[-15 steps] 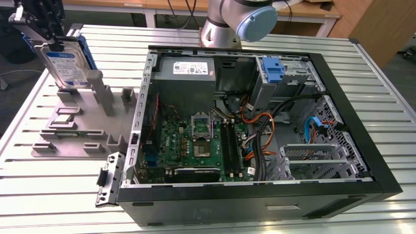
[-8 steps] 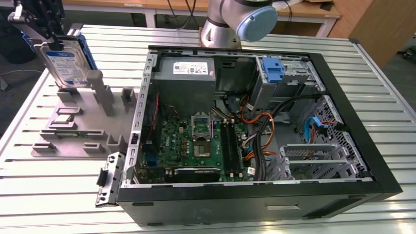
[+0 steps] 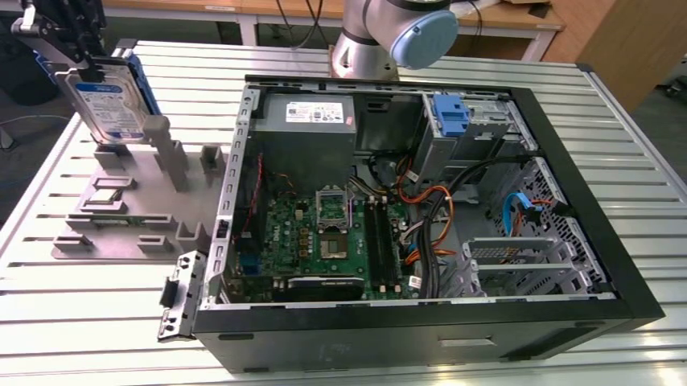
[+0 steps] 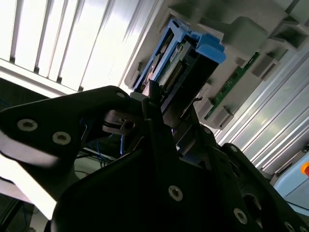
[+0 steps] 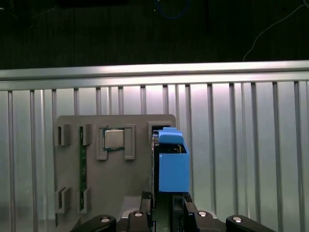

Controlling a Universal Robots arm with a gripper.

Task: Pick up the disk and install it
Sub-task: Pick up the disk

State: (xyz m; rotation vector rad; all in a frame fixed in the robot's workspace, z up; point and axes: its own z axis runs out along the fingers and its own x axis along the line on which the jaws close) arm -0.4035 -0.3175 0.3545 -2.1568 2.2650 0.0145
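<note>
Slatted table (image 3: 86, 322); pincer (image 5: 168, 200) grips upright blue-framed silver disk (image 3: 108, 108), white-blue label.

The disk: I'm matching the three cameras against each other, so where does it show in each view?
Exterior view: the disk stands upright at that view's upper left, under the claw, at the grey fixture plate's far end.
First wrist view: edge-on, blue carrier facing the camera, beside the plate's chip holder.
Second wrist view: end-on, just beyond the claw.
Shared landmark: the grey fixture plate.
</note>
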